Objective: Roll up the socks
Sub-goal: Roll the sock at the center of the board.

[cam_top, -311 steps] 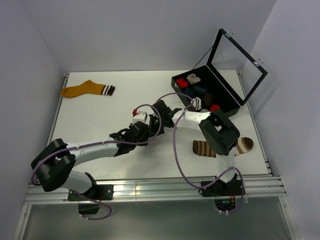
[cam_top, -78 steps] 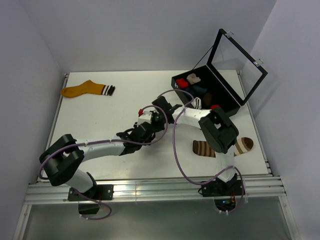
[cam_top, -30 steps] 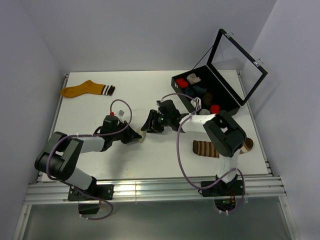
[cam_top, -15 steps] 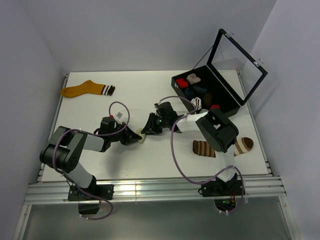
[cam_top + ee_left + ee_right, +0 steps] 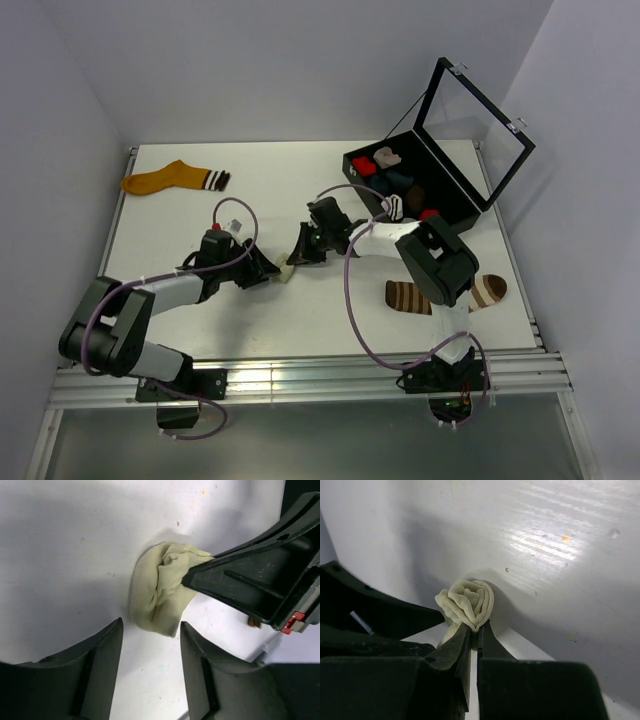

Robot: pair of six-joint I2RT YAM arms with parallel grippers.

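We found the short cream fabric ankle sock [image 5: 160,595] bunched into a loose roll on the flat white table [image 5: 170,240], about mid-table, between the tips of the two arms. The right gripper [image 5: 474,627] was closed to a sliver on a fold at the roll's edge, its black fingers pinching the cream fabric. From the left wrist we saw that same pair of fingers reaching in from the right and touching the roll's upper side. The left gripper [image 5: 150,630] stood partly wide, one jaw on each side of the roll's near end, clamping nothing; whether its right-hand finger touched the fabric we could not tell.

A mustard-orange sock with a dark-and-white striped cuff [image 5: 170,178] lay flat near the far left corner, well apart from the roll. A brown sock with pale stripes [image 5: 405,297] lay beside the right arm, partly hidden behind it. A black hard case with a clear hinged lid [image 5: 458,187] stood open at the far right, a red rolled bundle [image 5: 365,167] among the things inside.
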